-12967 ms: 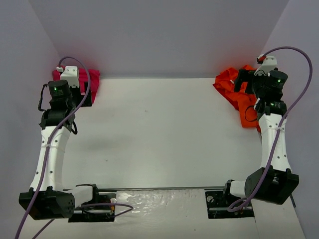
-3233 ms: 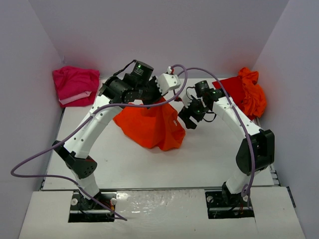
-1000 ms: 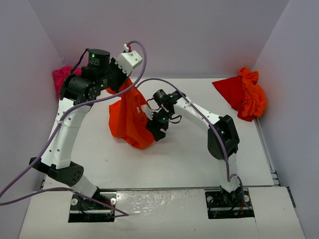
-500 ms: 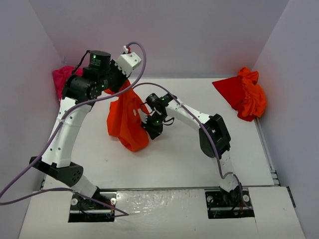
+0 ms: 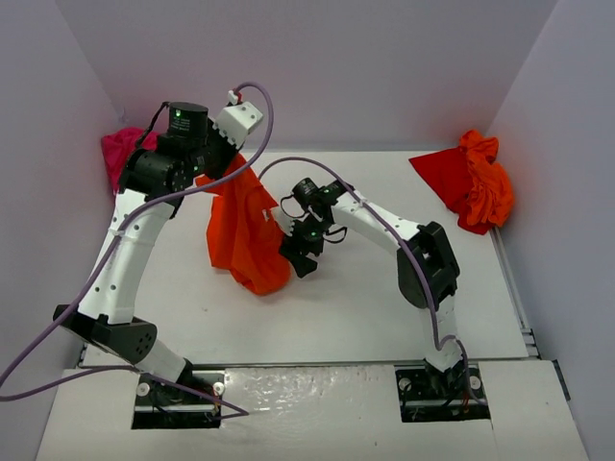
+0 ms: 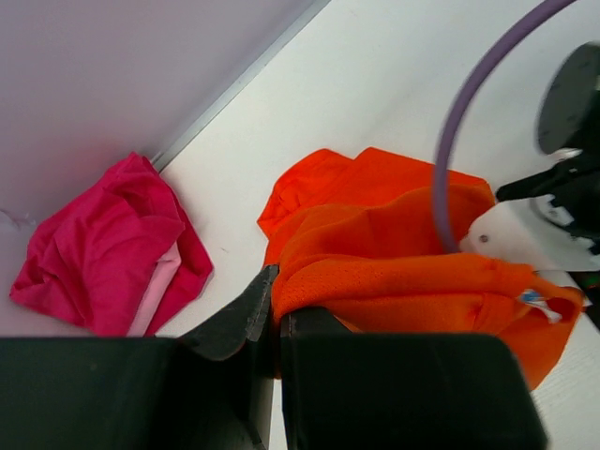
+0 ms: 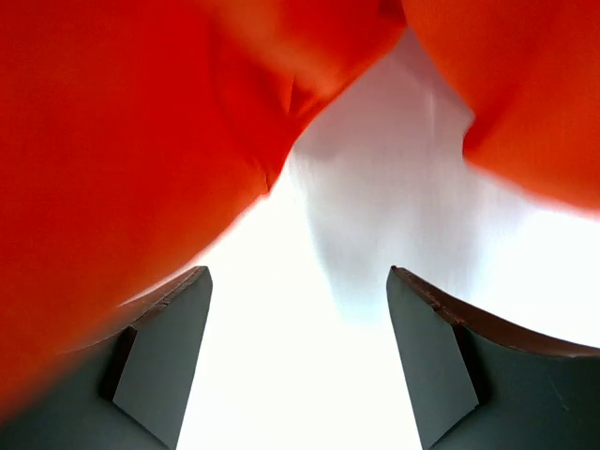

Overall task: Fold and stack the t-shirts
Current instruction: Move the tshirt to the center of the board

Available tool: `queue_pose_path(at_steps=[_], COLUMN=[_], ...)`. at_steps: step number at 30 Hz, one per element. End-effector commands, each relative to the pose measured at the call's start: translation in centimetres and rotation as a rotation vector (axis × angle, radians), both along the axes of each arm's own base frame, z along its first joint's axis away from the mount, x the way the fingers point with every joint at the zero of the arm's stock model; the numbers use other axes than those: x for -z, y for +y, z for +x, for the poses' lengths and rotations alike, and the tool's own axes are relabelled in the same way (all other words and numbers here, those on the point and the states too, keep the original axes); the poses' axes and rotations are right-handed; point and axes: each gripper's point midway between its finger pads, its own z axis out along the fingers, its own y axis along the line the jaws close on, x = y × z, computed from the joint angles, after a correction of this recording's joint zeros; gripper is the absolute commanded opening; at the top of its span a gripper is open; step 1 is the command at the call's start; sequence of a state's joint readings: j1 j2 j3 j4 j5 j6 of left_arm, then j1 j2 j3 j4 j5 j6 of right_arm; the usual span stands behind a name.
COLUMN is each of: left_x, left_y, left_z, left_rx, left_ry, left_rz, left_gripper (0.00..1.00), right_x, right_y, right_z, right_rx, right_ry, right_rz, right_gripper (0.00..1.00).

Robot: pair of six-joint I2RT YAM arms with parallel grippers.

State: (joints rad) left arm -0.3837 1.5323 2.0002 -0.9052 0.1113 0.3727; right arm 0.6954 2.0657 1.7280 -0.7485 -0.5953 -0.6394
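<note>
Left gripper (image 6: 275, 298) clenched on hanging orange t-shirt (image 5: 245, 240); right gripper (image 7: 295, 281) spread, empty.

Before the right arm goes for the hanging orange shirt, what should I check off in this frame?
1. Left gripper jaws shut on the bright orange cloth t-shirt: ok.
2. Right gripper jaws open, nothing between them: ok.
3. Right gripper close beside the shirt's hanging edge: ok.
4. Shirt's lower end lifted off the white table: cannot tell.
5. Magenta cloth t-shirt and red-orange cloth heap lie apart from it: ok.
</note>
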Motion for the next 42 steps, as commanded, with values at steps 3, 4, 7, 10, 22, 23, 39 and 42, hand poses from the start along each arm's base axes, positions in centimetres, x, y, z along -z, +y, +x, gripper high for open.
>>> queue_pose_path(at_steps=[3, 4, 7, 10, 22, 23, 39, 42], left_x=[-2.3, -1.9, -1.1, 0.5, -0.9, -1.3, -3.6, -3.3], left_y=[1.9, 2.4, 3.6, 5.0, 8.1, 8.3, 8.0, 7.6], left_z=[1.8, 2.1, 2.5, 3.0, 1.9, 1.5, -2.4, -1.9], left_rx=[-0.109, -0.128, -0.162, -0.199, -0.254, -0.253, -0.178, -0.170], left_ry=[-0.099, -0.091, -0.076, -0.052, -0.095, -0.107, -0.116, -0.107], left_rz=[-0.076, -0.078, -0.094, -0.105, -0.173, -0.165, -0.164, -0.182], left_gripper=[0.00, 0.00, 0.00, 0.00, 0.00, 0.00, 0.00, 0.00], right_x=[-4.8, -4.9, -4.6, -4.7, 0.6, 1.8, 0.1, -1.8], right_y=[1.9, 2.5, 3.7, 4.6, 7.1, 5.9, -18.8, -17.0], right_z=[0.2, 0.4, 0.4, 0.0, 1.9, 3.1, 19.1, 17.7], right_rx=[0.000, 0.000, -0.007, -0.026, 0.094, 0.146, 0.899, 0.828], right_ry=[-0.090, -0.090, -0.082, -0.085, -0.227, -0.288, -0.496, -0.473], right_rz=[0.174, 0.188, 0.200, 0.213, 0.010, -0.070, -0.275, -0.178], right_gripper=[0.73, 0.72, 0.72, 0.72, 0.65, 0.68, 0.73, 0.72])
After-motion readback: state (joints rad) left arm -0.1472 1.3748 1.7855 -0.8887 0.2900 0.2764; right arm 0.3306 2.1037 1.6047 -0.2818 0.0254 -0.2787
